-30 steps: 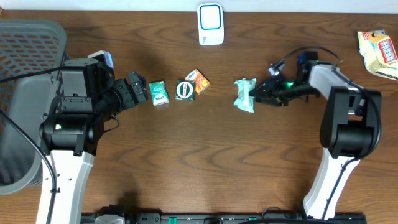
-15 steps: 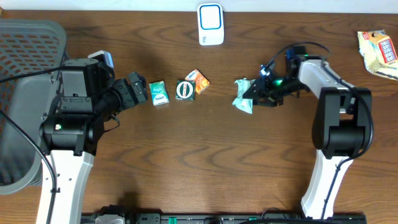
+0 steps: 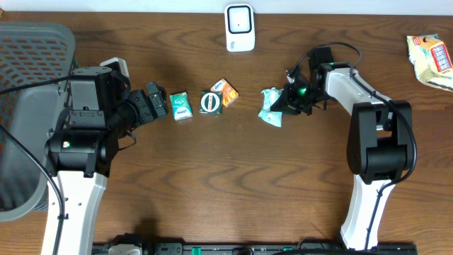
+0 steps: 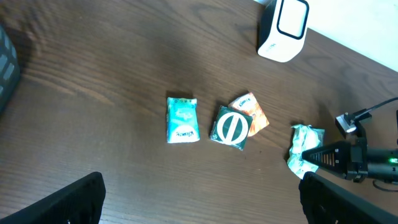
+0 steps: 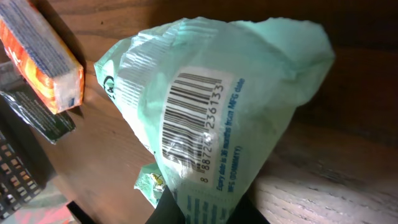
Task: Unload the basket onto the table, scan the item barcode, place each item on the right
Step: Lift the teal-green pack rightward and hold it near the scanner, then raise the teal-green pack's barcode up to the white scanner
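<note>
A mint-green packet [image 3: 269,108] sits pinched in my right gripper [image 3: 283,103], which is shut on its end; the packet is tilted up off the table right of centre. In the right wrist view the packet [image 5: 217,93] fills the frame, its barcode [image 5: 193,118] facing the camera, with the gripper [image 5: 208,211] clamped on its lower end. The white scanner [image 3: 240,27] stands at the far edge, up and left of the packet. My left gripper [image 3: 157,99] hangs open at the left, nothing between its fingers [image 4: 68,199].
A small teal pack [image 3: 180,105], a dark green packet with a round logo [image 3: 210,103] and an orange packet [image 3: 226,92] lie in a row left of centre. A grey basket [image 3: 28,106] fills the left edge. A snack bag [image 3: 430,60] lies far right.
My right gripper closed on the mint-green packet and drew it slightly left, tilting it up. The left arm has not moved.
</note>
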{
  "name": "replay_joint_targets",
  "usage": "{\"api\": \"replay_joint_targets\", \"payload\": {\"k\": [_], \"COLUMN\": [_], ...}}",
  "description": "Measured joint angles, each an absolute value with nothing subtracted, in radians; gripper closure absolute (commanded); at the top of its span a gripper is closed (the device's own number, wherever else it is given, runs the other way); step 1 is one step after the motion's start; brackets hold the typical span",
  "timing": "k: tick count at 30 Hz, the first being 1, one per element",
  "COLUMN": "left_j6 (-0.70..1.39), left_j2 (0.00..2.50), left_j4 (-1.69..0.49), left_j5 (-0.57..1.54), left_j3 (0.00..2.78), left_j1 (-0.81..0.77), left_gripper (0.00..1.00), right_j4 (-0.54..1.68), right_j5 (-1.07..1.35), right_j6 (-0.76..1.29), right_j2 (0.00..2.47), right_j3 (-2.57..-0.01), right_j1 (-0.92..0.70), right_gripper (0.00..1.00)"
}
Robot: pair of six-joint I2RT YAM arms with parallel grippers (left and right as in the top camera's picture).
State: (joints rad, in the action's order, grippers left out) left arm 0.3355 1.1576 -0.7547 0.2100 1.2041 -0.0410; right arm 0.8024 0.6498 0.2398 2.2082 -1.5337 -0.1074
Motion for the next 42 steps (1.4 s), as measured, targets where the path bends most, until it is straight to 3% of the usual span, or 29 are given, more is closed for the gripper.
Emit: {"api": "replay_joint_targets", "payload": {"k": [10, 25, 42], "left_j6": [0.336, 0.336, 0.336], "left_j2": [1.158, 1.158, 1.158], "left_j4": [-0.755, -0.755, -0.755], "left_j5": [0.21, 0.21, 0.21], "left_j3": [1.204, 1.204, 1.204], "left_j1": [-0.041, -0.041, -0.041], "left_gripper": [0.02, 0.02, 0.02], "right_j4": [0.952, 0.701, 0.537], "right_j5": [0.583, 0.535, 0.414], "right_j6": [0.023, -0.403, -0.535], "right_j2": [2.175, 2.001, 2.001], "right_j3": [-1.725, -1.764, -1.764], "right_j1": [-0.144, -0.356, -0.376], "right_gripper": [0.99, 0.99, 0.99]}}
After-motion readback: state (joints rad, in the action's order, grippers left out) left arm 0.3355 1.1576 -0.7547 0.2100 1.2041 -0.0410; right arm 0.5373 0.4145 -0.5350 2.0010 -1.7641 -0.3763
